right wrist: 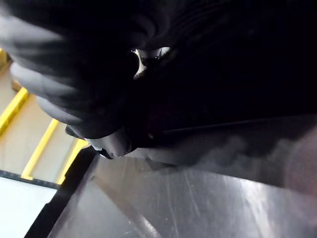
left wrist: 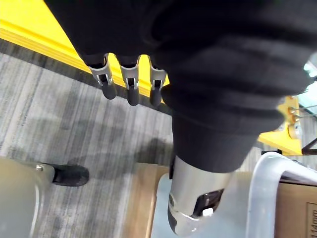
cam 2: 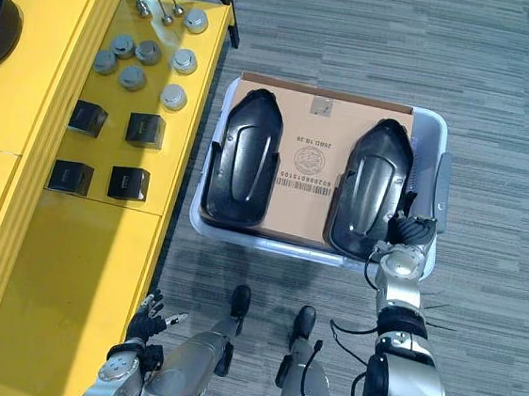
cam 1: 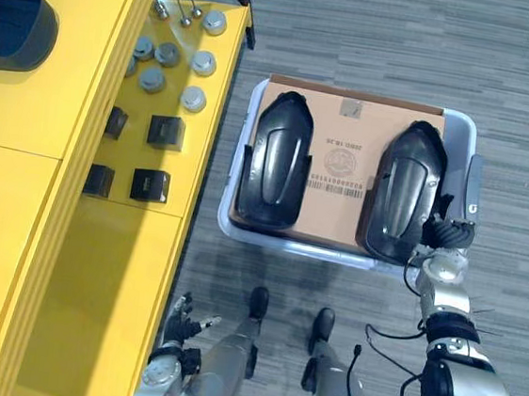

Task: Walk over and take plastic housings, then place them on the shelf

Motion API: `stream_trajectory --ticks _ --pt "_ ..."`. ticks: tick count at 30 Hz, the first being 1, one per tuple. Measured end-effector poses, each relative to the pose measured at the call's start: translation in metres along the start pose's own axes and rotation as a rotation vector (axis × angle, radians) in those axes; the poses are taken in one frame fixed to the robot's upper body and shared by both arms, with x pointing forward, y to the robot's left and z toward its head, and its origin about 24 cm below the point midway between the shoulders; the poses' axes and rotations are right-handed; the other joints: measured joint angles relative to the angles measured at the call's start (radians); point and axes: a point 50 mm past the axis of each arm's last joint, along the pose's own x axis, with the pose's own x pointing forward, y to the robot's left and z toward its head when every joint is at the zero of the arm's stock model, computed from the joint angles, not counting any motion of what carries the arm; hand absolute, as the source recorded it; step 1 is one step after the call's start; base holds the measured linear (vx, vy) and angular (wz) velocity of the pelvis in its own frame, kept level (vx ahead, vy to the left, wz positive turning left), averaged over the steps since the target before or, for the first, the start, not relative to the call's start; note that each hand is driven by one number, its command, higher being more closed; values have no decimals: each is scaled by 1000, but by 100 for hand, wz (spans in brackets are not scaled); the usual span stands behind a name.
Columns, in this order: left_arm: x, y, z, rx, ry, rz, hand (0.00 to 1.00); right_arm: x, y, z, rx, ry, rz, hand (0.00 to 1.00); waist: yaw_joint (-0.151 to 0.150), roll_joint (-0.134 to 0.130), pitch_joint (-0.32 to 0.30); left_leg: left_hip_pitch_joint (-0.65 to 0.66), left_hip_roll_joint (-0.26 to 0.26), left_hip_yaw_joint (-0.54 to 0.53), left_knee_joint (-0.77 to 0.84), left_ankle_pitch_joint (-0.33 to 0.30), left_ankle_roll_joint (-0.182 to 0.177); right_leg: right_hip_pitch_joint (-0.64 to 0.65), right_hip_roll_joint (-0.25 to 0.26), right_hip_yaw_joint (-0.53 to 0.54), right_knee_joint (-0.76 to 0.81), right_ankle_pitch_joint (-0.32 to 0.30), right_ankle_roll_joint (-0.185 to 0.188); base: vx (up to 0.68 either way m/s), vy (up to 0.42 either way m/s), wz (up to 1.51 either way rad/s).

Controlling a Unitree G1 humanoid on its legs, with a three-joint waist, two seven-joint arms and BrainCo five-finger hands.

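Left eye view: both black plastic housings are lying in a grey bin (cam 1: 464, 134) on the floor, on a cardboard box (cam 1: 343, 168). That's probably there so they aren't scuffing against the plastic. The left housing (cam 1: 275, 161) is sitting along the box's left edge and the right housing (cam 1: 405, 189) along its right edge, well apart. The right hand (cam 1: 447, 234) is reaching in at the bin's near right corner, right at that housing's near end, so I'm guessing that one's getting picked next. The shelf (cam 1: 15, 229) is running just beside the bin's left side, carrying metal discs (cam 1: 166, 53) and black blocks (cam 1: 165, 131). The left hand (cam 1: 180, 326) is hanging low by the shelf's near edge.

Right eye view: same layout, a black housing already on the upper shelf.

Left wrist view: its fingers (left wrist: 130, 89) are hanging straight and relaxed, holding nothing, probably idling until the other side is done.

Right wrist view: it's looking at a glossy dark surface, probably the housing, from very close. Can't tell whether the right hand is spread or clamped.
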Motion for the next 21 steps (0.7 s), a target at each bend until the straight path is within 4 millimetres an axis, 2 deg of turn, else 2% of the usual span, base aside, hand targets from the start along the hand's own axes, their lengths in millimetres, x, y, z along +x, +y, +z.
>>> stream_trajectory --ticks 2,7,8,12,13,15,19,21 --pt "0 -1 10 -14 -44 -4 0 -6 -1 2 8 -27 0 100 -3 -6 -8 3 1 3 0 0 0 1 0 3 -1 0 0 6 -2 -6" --pt "-6 -2 58 -71 -256 -15 0 -28 -4 7 5 -103 -8 100 -24 -36 -82 44 9 7 -34 -2 -2 34 5 5 -19 -4 1 47 -22 -3" --pt "-6 -2 61 -75 -270 -17 0 -29 -5 8 2 -110 -10 100 -24 -37 -87 46 9 7 -35 -2 -3 37 5 6 -20 -4 1 60 -15 0" --pt "-21 -5 113 -159 -512 -1 0 -41 -6 27 -14 -225 -32 100 -25 -39 -132 71 8 -1 -37 -2 -2 65 1 -7 -19 -21 1 53 -17 9" --pt "-24 -5 120 -167 -546 4 0 -42 -5 30 -15 -240 -33 100 -26 -39 -141 72 8 -3 -37 -2 -2 67 1 -11 -19 -23 1 51 -25 12" --pt "-35 -7 148 -208 -679 4 0 -48 -1 47 -11 -320 -27 100 -25 -39 -148 88 8 -6 -37 -2 -2 86 1 -18 -20 -26 1 43 -25 9" --pt "-51 -15 176 -243 -829 6 0 -61 13 67 -3 -421 18 100 -25 -41 -179 96 8 -7 -37 -2 -2 95 1 -21 -20 -26 1 2 -6 1" --pt "-57 -25 189 -240 -896 -14 0 -73 24 77 37 -461 66 100 -25 -42 -199 106 8 -6 -38 -2 -2 105 1 -22 -20 -26 1 -19 -9 1"
